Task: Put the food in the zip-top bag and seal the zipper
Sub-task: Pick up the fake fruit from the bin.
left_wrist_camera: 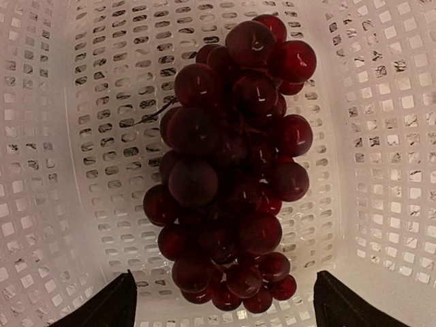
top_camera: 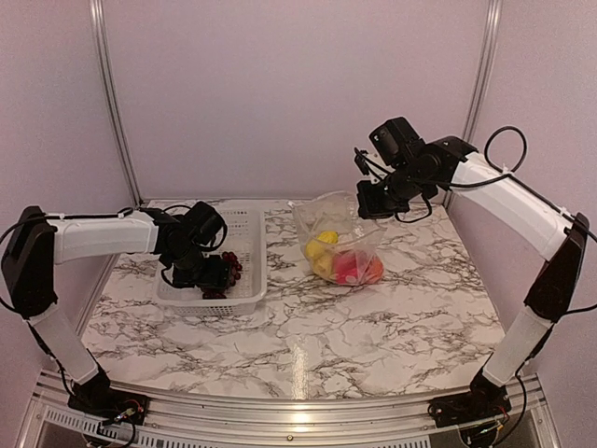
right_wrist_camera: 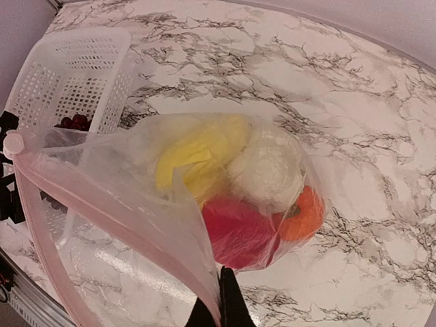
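Right now I'm hovering the left gripper (left_wrist_camera: 225,306) low inside the basket (left_wrist_camera: 381,170), fingers spread wide with the grapes (left_wrist_camera: 231,170) between them, not touching, so a straight close should catch the bunch across its width. Grapes are lying on the basket floor and look like the last food outside the bag.

Right gripper (right_wrist_camera: 219,306) is pinched tight on the bag (right_wrist_camera: 122,204) at its mouth edge, lifting that lip off the table (top_camera: 373,345). That's the point of the hold: the opening is staying gaped toward the basket side while the weight sits low. Yellow piece (right_wrist_camera: 197,153), whitish piece (right_wrist_camera: 269,170), red piece (right_wrist_camera: 238,231) and orange piece (right_wrist_camera: 303,214) are pooling at the bottom, in contact with each other.

Zipper (right_wrist_camera: 41,238) is unsealed, with the slider (right_wrist_camera: 12,143) parked at one end, clear of the mouth. My read: grab the grapes, drop them in, then seal.
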### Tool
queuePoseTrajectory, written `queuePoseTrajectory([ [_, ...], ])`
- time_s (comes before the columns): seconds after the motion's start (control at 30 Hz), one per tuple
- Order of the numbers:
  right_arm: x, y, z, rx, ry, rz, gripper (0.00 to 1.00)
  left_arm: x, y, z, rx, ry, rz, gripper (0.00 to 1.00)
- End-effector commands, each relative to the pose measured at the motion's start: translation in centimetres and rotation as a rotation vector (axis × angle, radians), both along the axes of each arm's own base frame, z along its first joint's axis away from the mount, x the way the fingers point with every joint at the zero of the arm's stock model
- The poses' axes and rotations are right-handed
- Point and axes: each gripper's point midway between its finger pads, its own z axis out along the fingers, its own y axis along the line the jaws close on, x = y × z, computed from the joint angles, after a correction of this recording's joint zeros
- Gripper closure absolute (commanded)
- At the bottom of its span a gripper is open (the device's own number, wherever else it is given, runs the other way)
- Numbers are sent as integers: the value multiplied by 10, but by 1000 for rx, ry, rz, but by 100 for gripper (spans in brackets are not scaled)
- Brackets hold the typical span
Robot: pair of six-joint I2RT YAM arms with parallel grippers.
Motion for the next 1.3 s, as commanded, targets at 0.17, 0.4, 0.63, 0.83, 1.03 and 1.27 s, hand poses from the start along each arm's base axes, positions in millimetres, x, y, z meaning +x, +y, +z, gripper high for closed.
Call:
queuePoseTrajectory([
  [0.17,-2,-3,18,55,-37,-21,100,23,-4,-13,41,11,-26,10],
  [0.4,-4,-3,18,70,-36,-23,100,36,-9,-26,48,2,-24,11],
  [0.63,-4,-2,15,68,-32,-21,100,41,-15,-39,45,8,-67,17],
  [0.83,-3,-2,15,67,-32,-21,100,37,-7,-43,76,-1,-91,29],
  [1.03,-2,0,13,69,-28,-17,100,43,-19,-16,27,-40,-159,45],
  [1.27,0,2,12,69,-24,-12,100,59,-30,32,-31,-145,-169,51],
])
